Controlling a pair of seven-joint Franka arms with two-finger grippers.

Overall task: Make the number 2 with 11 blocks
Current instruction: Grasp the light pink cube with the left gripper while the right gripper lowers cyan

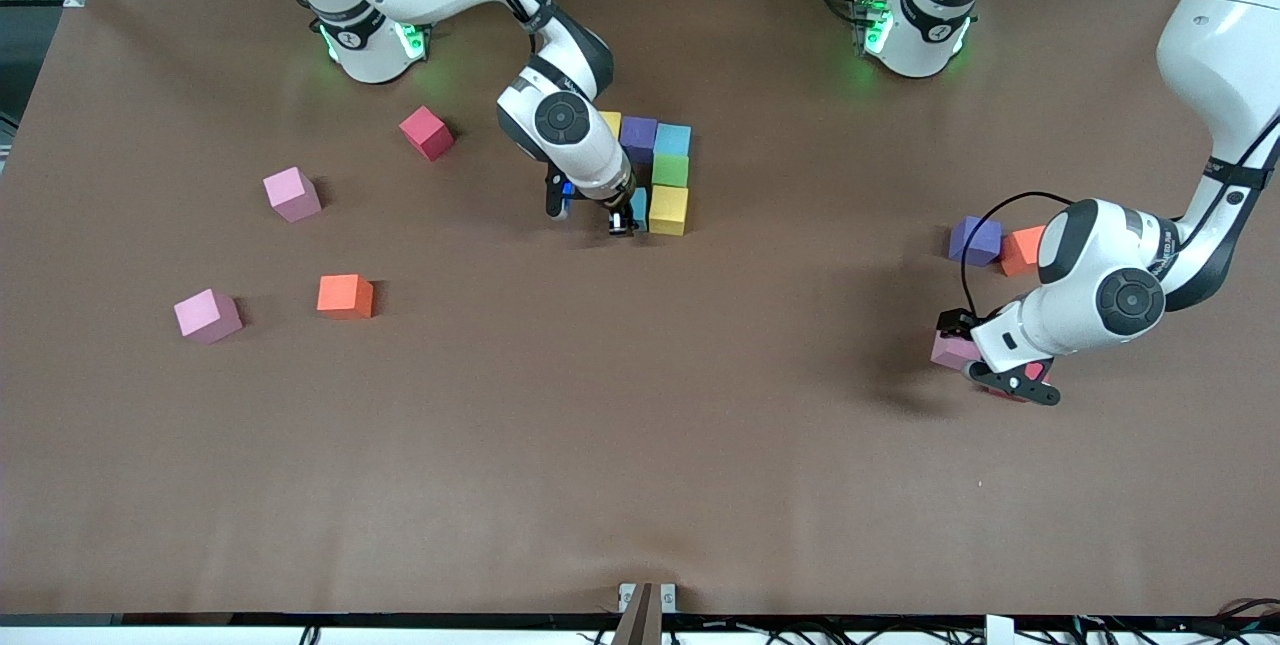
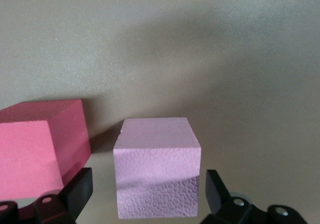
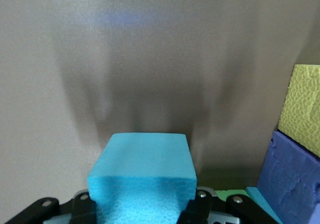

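Right gripper (image 1: 622,221) is clamped on a light blue block (image 3: 142,176), down at the started number 2 (image 1: 655,170) mid-table, just beside the yellow block (image 1: 668,209) at its near corner. The 2 so far shows a yellow (image 1: 610,122), purple (image 1: 638,136) and blue block (image 1: 672,139) in the row closest to the bases, then a green one (image 1: 670,170) and that near yellow.

Left gripper (image 2: 145,194) is spread wide around a pink block (image 2: 157,166) toward the left arm's end of the table, fingers (image 2: 77,189) either side but not squeezing. A red block (image 2: 40,149) sits just beside it.

Loose ones: purple (image 1: 975,240) and orange (image 1: 1020,250) touching each other near the left arm; red (image 1: 426,132), two pinks (image 1: 292,194) (image 1: 207,314) and orange (image 1: 345,295) toward the right arm's end.
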